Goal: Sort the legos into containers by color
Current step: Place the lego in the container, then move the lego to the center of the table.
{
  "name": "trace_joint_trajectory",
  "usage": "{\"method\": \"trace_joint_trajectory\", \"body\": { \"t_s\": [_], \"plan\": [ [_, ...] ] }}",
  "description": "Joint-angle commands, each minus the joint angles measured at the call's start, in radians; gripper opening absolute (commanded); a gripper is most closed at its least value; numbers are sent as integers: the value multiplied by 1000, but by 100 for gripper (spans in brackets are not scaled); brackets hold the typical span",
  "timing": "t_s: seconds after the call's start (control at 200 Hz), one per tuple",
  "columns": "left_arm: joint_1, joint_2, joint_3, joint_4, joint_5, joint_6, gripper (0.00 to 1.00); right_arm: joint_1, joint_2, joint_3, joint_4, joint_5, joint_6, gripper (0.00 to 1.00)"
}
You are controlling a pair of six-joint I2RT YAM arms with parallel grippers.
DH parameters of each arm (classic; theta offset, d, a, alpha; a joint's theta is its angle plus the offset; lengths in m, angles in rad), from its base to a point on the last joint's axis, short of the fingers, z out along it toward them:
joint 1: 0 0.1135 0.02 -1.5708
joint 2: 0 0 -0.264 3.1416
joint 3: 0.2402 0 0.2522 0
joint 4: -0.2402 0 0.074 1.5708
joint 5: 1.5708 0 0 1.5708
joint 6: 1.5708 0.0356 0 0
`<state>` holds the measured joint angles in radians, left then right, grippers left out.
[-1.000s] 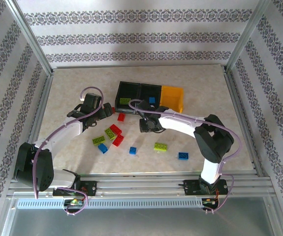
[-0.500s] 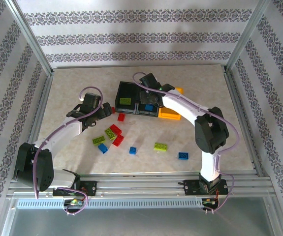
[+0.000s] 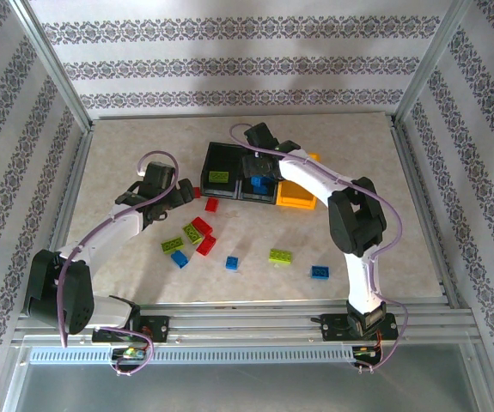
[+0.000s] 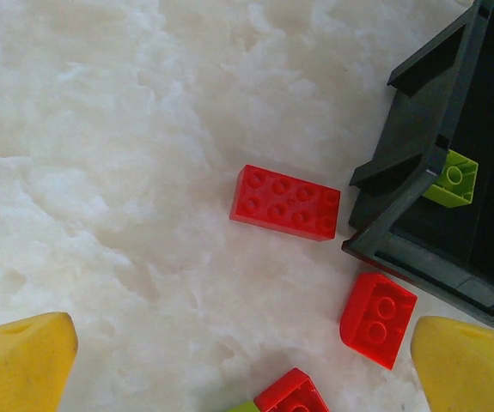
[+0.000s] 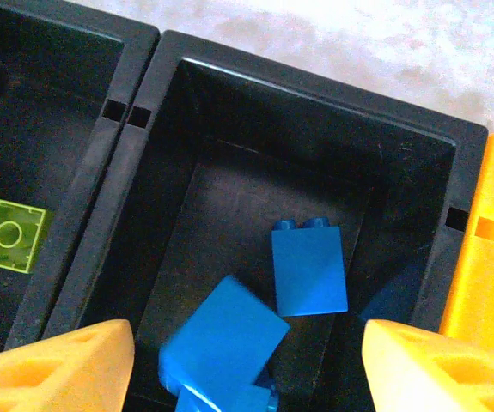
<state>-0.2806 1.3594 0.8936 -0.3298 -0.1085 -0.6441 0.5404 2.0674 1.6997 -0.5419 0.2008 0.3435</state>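
My right gripper (image 5: 247, 365) hangs open over the middle black bin (image 5: 307, 81) of the three joined containers (image 3: 229, 154). A blurred blue brick (image 5: 221, 339) sits between its fingers, touching neither, and another blue brick (image 5: 309, 268) lies on the bin floor. A lime brick (image 5: 2, 232) lies in the left black bin, and the yellow bin (image 5: 491, 257) is on the right. My left gripper (image 4: 245, 352) stands open well above the table, beside the left bin's corner (image 4: 418, 172). Under it lie a long red brick (image 4: 285, 202), a smaller red one (image 4: 378, 319) and a third (image 4: 291, 395).
Loose bricks lie on the marble table in front of the bins: red (image 3: 200, 226), lime (image 3: 173, 245), blue (image 3: 179, 258), blue (image 3: 232, 263), lime (image 3: 280, 255), blue (image 3: 320, 271). A metal frame and patterned walls ring the table.
My right arm swung from the table's middle back over the middle black bin, and a blue brick now lies loose between its open fingers. The left arm has barely moved.
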Motion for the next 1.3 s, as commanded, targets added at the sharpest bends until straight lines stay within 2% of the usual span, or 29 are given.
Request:
{"method": "trace_joint_trajectory", "body": {
  "t_s": [0.0,0.2,0.265,0.295,0.315,0.555,0.735,0.839,1.119,1.294],
  "plan": [
    [14,-2,-5,-23,-7,19,100,0,-18,22,-10,2,-14,73],
    [20,23,28,-45,-13,60,100,4,-96,-29,-3,-3,-1,79],
    [29,39,44,-63,-6,73,100,6,-126,-56,2,-1,6,86],
    [33,45,52,-71,-1,80,100,9,-142,-71,6,0,11,96],
    [36,50,57,-75,3,85,100,11,-153,-81,8,1,13,98],
    [83,121,128,-112,66,145,98,37,-273,-195,10,46,50,98],
    [133,232,232,-191,112,221,96,52,-359,-277,1,81,85,98],
    [148,308,302,-241,107,250,96,56,-402,-320,-8,99,107,98],
    [172,484,459,-223,120,235,97,59,-517,-435,-10,118,176,98],
    [172,609,573,-274,110,258,97,59,-575,-484,-16,130,204,98]
  ]
}}
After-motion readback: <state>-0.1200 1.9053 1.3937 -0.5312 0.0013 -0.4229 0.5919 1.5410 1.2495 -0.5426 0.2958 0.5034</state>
